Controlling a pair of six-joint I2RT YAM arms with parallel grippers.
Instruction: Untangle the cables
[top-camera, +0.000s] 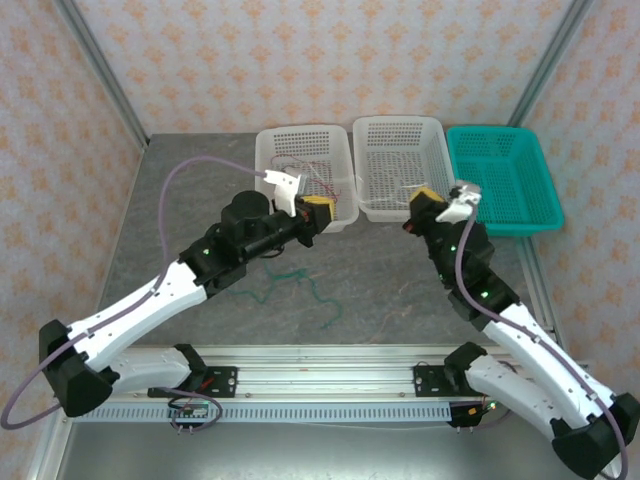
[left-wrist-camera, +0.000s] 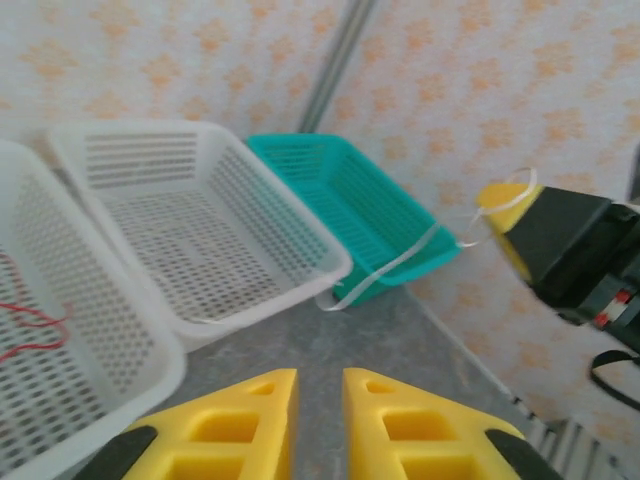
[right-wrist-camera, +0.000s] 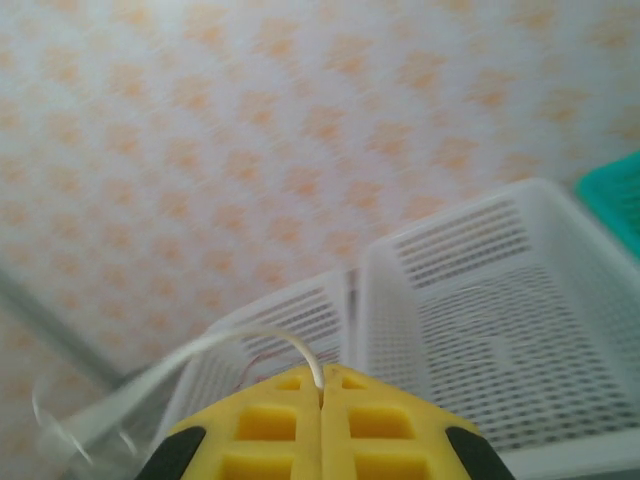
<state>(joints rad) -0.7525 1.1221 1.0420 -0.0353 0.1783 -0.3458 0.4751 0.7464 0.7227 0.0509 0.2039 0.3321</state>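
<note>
— Right claw (right-wrist-camera: 321, 381)?
— Pinched tight on the white cable (right-wrist-camera: 215, 345), which arcs out of the tips to its left. The middle white basket (right-wrist-camera: 450, 250) is just ahead.
— Left claw (left-wrist-camera: 320, 388)?
— A narrow gap, nothing in it. The red cable (left-wrist-camera: 35, 325) lies ahead-left in the left white basket (left-wrist-camera: 60, 265). The teal-green cable (top-camera: 322, 295) is behind it on the table (top-camera: 390, 290).

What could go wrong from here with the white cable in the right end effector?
The white cable is pinched at the tips of the right end effector, so it may slip free. Its slack hangs by the middle white basket and could snag there. The teal-green cable lies near the left arm and might be dragged.
</note>
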